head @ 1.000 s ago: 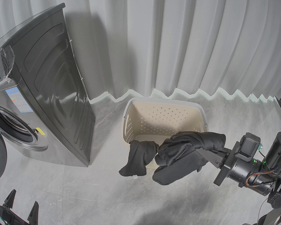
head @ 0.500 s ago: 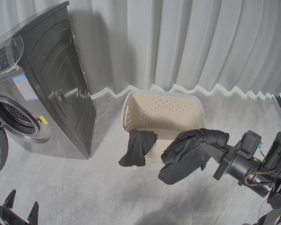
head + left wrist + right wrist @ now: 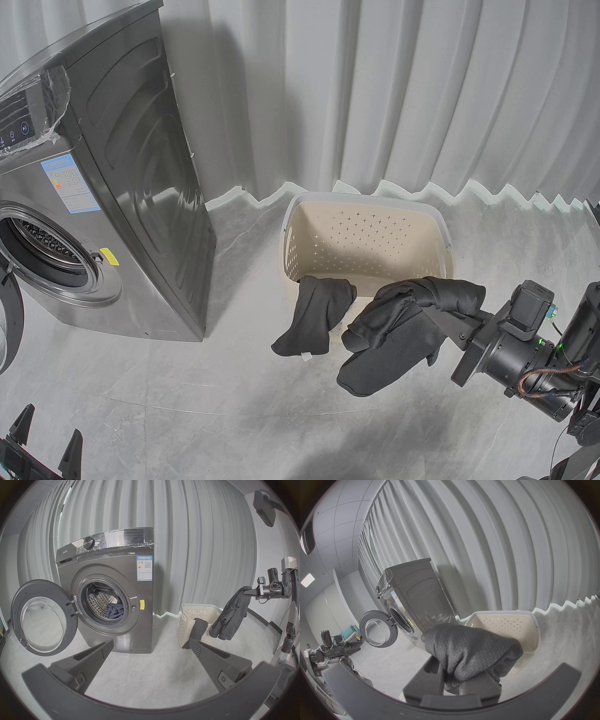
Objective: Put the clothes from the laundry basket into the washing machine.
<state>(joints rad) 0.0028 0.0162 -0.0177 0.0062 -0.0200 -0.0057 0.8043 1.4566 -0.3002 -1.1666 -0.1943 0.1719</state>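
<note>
- Plainly, the right fingers (image 3: 482,687) were pinched on a dark garment (image 3: 400,331). It was bunched over them and hung below them, clear of the floor.
- Just beyond those fingers stood the laundry basket (image 3: 369,201). A second dark garment (image 3: 315,315) was draped over its near rim and trailed down the outer wall. No other cloth showed on the part of the basket's bottom that could be seen.
- The left fingers (image 3: 218,664) were spread with nothing between them, high over the floor and well apart from the basket.
- Ahead of the left fingers, and well apart from the right ones, stood the washing machine (image 3: 144,187). Its door (image 3: 43,617) was swung wide open, and a blue garment (image 3: 114,610) already lay in the drum.
- By my reading the task was partly done, with one piece in the drum. The held garment had yet to be carried across to the opening, and the one on the rim was left to be picked up after it.
</note>
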